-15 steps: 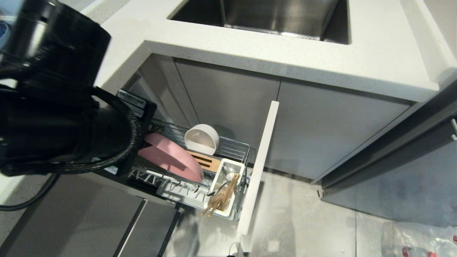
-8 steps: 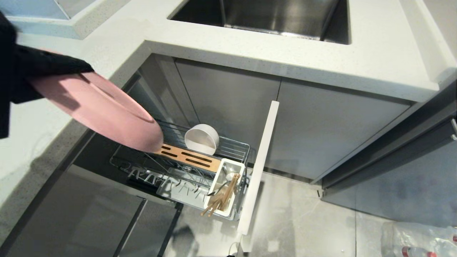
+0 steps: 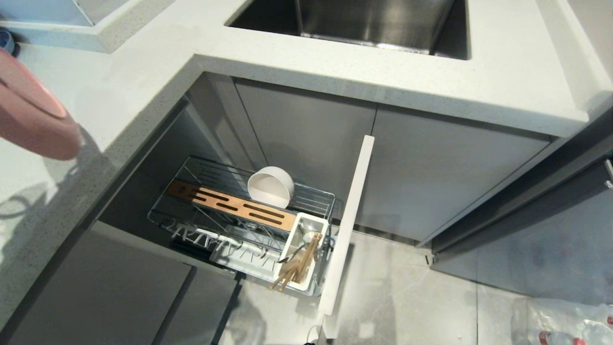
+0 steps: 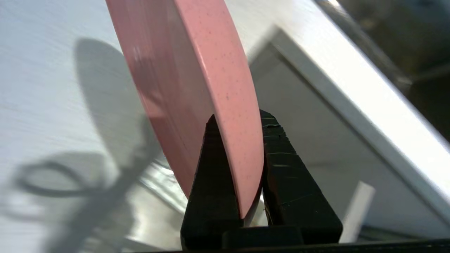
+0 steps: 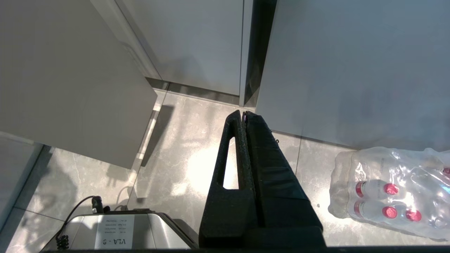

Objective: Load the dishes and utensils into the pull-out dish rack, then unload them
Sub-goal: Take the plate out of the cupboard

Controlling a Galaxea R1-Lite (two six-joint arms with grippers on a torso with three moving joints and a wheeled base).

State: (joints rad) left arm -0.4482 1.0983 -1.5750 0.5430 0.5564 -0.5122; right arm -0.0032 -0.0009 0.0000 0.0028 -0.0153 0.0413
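The pink plate (image 3: 33,120) runs off the head view's left edge, with the left claw (image 4: 239,121) gripping it unseen there; the left wrist view cuts the plate's far rim at the frame's edge, and the table (image 4: 42,88) behind it is smeared by blur. The sink (image 3: 364,21) is cropped along the top. In the caddy (image 3: 306,254), the chopsticks (image 3: 297,270) tangle with a dark utensil too small to identify. A pack of bottles (image 5: 390,191) leaves the right wrist view.
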